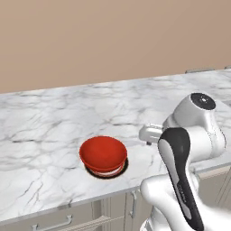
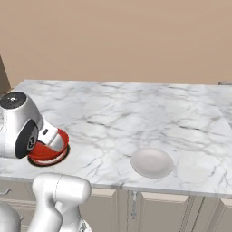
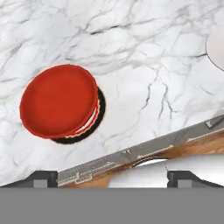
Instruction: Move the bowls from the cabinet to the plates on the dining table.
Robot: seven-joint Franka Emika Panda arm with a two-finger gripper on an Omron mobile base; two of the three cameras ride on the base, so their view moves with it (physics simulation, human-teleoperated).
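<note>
One red bowl [image 1: 103, 154] sits on a dark plate [image 1: 121, 170] near the dining table's [image 1: 54, 117] front edge. Right of it lies a white plate [image 2: 152, 162]. Above, the gripper [image 3: 112, 177] is spread wide, holding nothing.

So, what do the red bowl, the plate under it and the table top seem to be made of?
Red bowl: looks like glazed ceramic or glossy plastic, judging by its smooth, shiny, even red surface; which one is unclear.
Plate: a thin dark disc with a matte look; material uncertain.
Dining table top: looks like polished marble, white with grey veins.
</note>
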